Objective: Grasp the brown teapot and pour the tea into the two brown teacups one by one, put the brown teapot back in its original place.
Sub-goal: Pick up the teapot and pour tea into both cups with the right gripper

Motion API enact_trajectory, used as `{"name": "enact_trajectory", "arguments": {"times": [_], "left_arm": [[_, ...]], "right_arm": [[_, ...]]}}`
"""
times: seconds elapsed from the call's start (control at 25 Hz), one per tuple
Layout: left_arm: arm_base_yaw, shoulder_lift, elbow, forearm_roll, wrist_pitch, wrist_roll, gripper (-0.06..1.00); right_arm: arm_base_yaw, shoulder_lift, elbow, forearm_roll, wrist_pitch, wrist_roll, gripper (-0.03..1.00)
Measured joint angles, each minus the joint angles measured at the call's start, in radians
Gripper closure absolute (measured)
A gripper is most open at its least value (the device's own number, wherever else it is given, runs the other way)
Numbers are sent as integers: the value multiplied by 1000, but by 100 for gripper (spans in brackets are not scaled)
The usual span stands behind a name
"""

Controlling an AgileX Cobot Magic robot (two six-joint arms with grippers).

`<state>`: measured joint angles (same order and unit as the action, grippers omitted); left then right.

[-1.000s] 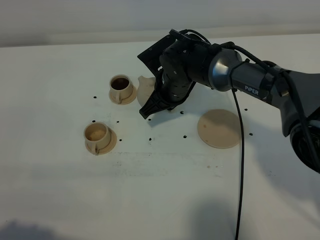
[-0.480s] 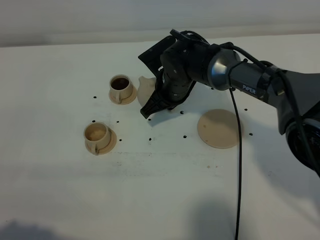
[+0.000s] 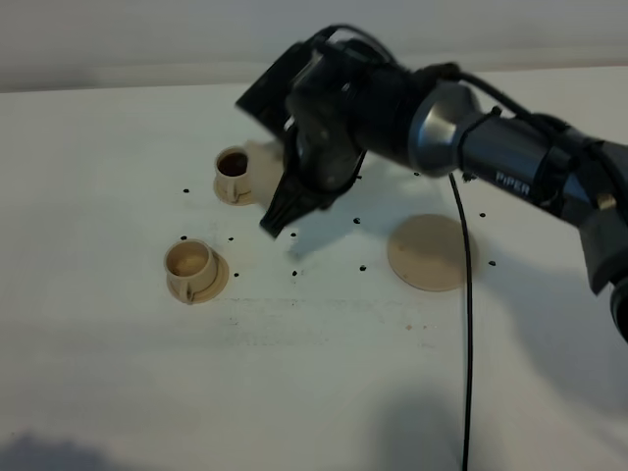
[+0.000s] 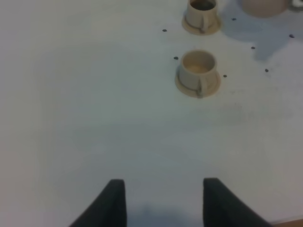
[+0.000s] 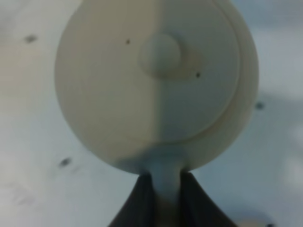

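My right gripper [image 5: 165, 201] is shut on the loop handle of the brown teapot [image 5: 142, 94], which I see from above with its domed lid and knob. In the high view the teapot [image 3: 265, 159] hangs just right of the far teacup [image 3: 234, 169], which holds dark tea; the arm hides most of the pot. The near teacup [image 3: 189, 265] stands on its saucer and looks pale inside. The flat round saucer disc [image 3: 429, 252], the original place, lies bare to the right. My left gripper [image 4: 163, 203] is open and empty, well short of the near teacup [image 4: 198, 71] and the far teacup [image 4: 202, 14].
Small dark specks dot the white table [image 3: 314, 373] around the cups and the disc. A black cable [image 3: 468, 324] hangs from the right arm across the table's right half. The table's far edge [image 3: 118, 86] meets a pale wall.
The right arm has lifted and swung left with the teapot, bringing it from between the cup and the disc up close beside the far teacup. The cups and the disc stayed put.
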<state>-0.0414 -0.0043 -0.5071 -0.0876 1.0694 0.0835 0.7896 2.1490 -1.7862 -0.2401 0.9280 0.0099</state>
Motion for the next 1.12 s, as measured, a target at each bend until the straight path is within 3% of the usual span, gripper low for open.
{"name": "enact_trajectory", "arguments": {"times": [0.24,0.56,0.84,1.12], "left_arm": [[0,0,0,0,0,0,59],[0,0,0,0,0,0,59],[0,0,0,0,0,0,59],[0,0,0,0,0,0,59]], "right_arm": [[56,-76,147,-57,-22,-3,88],[139,-188,346,-184,-159,16,88],[220,-194,374,-271,-201,59,88],[233,-185,374,-412,-216,99,88]]}}
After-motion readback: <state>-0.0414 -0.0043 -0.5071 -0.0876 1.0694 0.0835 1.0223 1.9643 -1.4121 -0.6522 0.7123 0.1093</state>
